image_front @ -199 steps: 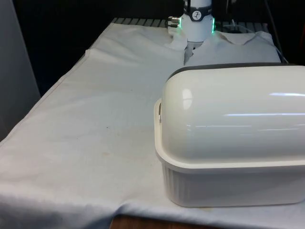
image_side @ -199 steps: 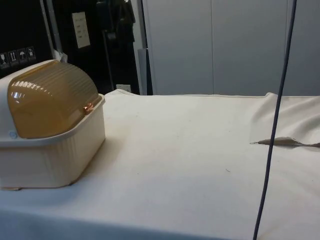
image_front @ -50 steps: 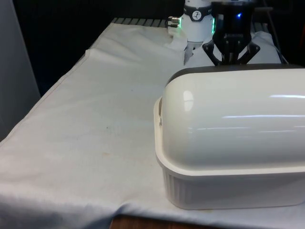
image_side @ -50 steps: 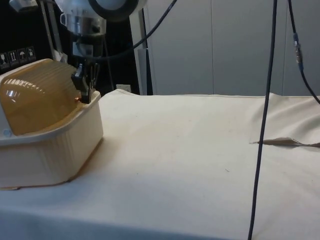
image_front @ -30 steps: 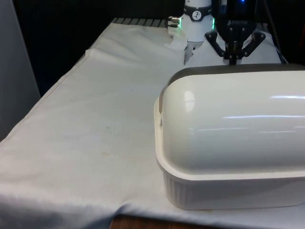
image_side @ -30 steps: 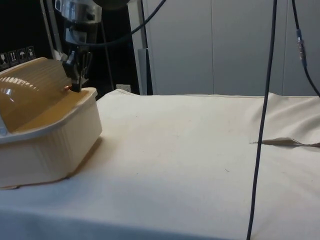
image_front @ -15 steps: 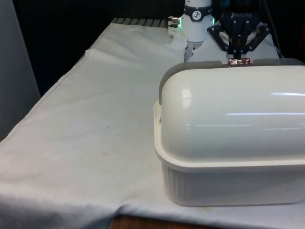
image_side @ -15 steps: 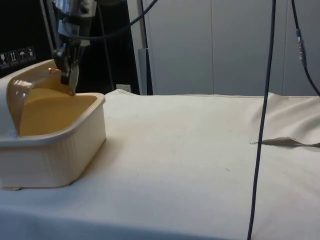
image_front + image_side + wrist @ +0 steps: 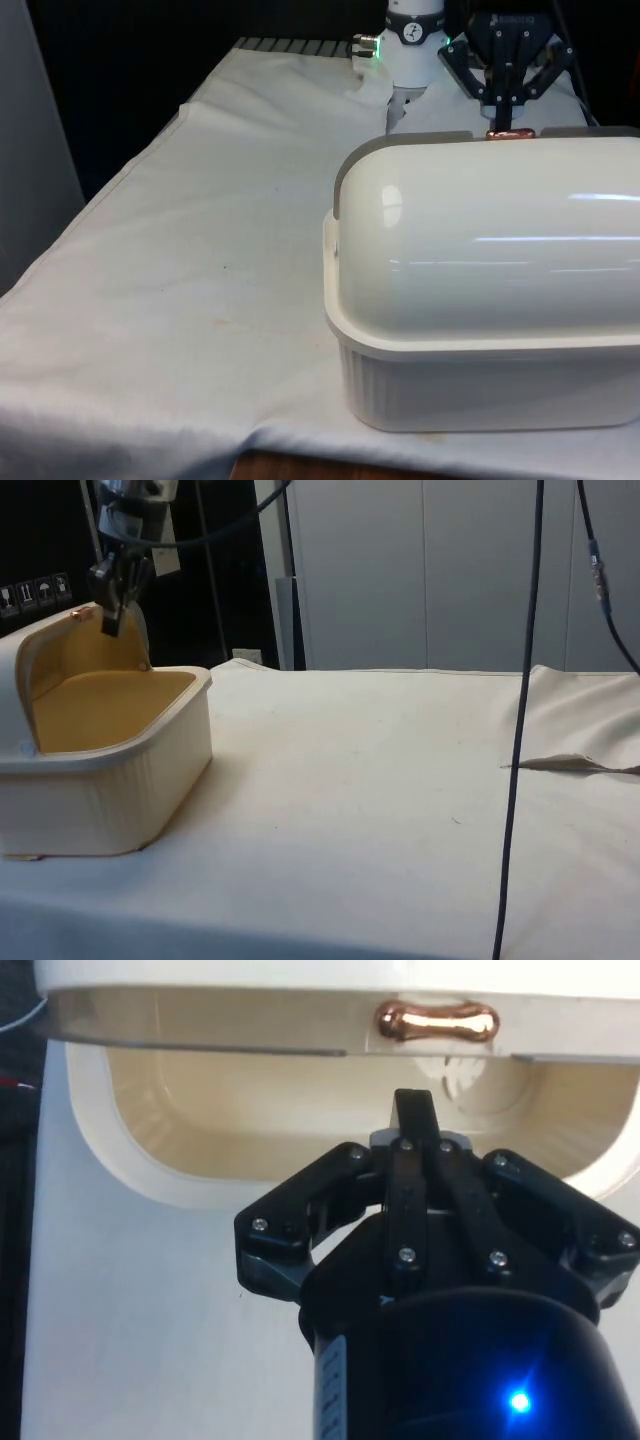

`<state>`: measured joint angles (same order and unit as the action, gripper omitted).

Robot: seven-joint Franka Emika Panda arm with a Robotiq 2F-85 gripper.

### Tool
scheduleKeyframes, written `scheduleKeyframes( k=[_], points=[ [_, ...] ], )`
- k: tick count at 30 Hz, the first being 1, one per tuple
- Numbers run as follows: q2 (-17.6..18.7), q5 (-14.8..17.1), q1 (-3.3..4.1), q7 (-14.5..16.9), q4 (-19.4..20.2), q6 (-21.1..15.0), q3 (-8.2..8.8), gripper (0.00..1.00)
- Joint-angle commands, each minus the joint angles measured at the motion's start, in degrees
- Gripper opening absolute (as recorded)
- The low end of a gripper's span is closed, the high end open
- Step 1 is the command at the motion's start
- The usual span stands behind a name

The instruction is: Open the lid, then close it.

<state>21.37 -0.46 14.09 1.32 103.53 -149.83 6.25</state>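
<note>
Where rolled back, lid shows amber.

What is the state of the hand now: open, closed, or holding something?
Hand: closed, empty, fingers together just under the copper handle of the raised lid, not clamped on it.

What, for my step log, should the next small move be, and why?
Probably bring the shut pincer above the copper handle and draw the lid back down: the bread box already stands wide open, so only closing seems left.
</note>
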Motion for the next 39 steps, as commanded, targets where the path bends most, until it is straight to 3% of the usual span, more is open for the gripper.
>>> scheduleKeyframes(
  k=[1, 8, 39],
  points=[
    [0.40, 0.06, -0.11, 0.06, -0.80, 0.06, 0.00, 0.00],
    [0.63, 0.00, -0.11, 0.00, -2.35, 0.29, 0.11, 0.00],
    [-1.72, 0.23, -0.52, 0.74, -9.97, 17.48, 0.34, 0.00]
  ],
)
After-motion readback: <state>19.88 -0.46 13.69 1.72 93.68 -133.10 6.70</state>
